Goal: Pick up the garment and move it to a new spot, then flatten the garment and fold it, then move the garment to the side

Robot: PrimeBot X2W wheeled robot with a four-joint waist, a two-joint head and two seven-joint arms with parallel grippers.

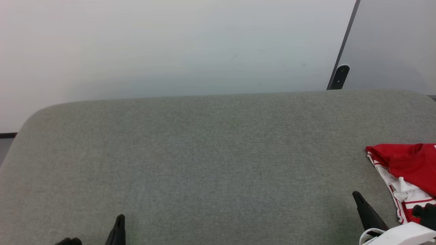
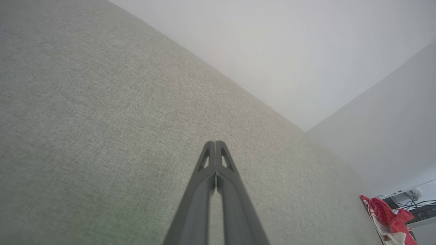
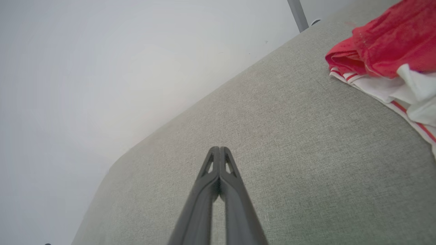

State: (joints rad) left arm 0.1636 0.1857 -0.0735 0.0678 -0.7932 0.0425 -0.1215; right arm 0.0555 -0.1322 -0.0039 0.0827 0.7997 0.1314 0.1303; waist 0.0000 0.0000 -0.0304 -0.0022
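Note:
The garment (image 1: 408, 170) is a red jersey with white lining and striped trim, lying crumpled at the right edge of the grey fabric surface (image 1: 211, 160). It also shows at the upper right of the right wrist view (image 3: 385, 44) and far off at the lower right of the left wrist view (image 2: 385, 214). My right gripper (image 1: 357, 195) hovers just left of the garment, shut and empty, its tips pressed together (image 3: 219, 149). Near the bottom left, my left gripper (image 1: 121, 217) is shut on nothing (image 2: 215, 143), far from the garment.
A pale wall rises behind the surface, with a dark post (image 1: 339, 76) at the back right. The surface has rounded corners and its far edge runs across the head view. Cables and equipment (image 2: 415, 204) sit beyond the garment.

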